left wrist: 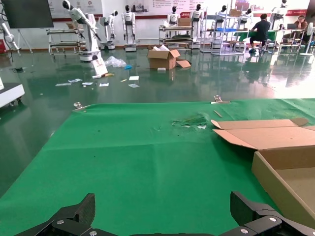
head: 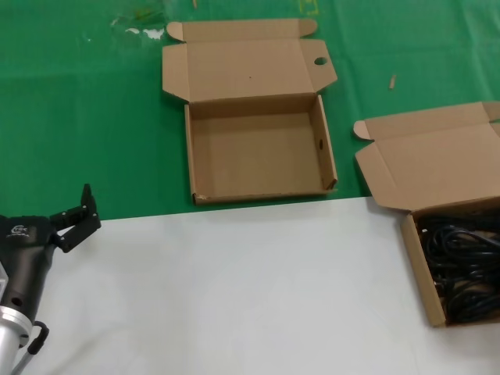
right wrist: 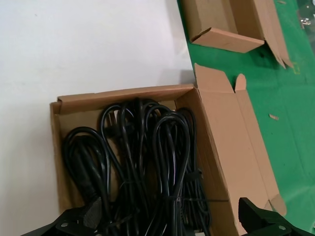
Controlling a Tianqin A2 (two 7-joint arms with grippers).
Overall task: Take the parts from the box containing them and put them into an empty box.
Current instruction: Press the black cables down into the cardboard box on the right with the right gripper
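The empty box lies open on the green cloth at the middle back, with a round hole in one lid flap. It also shows in the left wrist view and the right wrist view. The box containing parts lies open at the right edge and holds coiled black cables. My right gripper is open just above the cables inside this box; it is out of the head view. My left gripper is open and empty at the near left, also seen in the left wrist view.
A white sheet covers the near half of the table and a green cloth the far half. Small scraps lie on the cloth at the far left. Beyond the table is a workshop floor with shelves and other robots.
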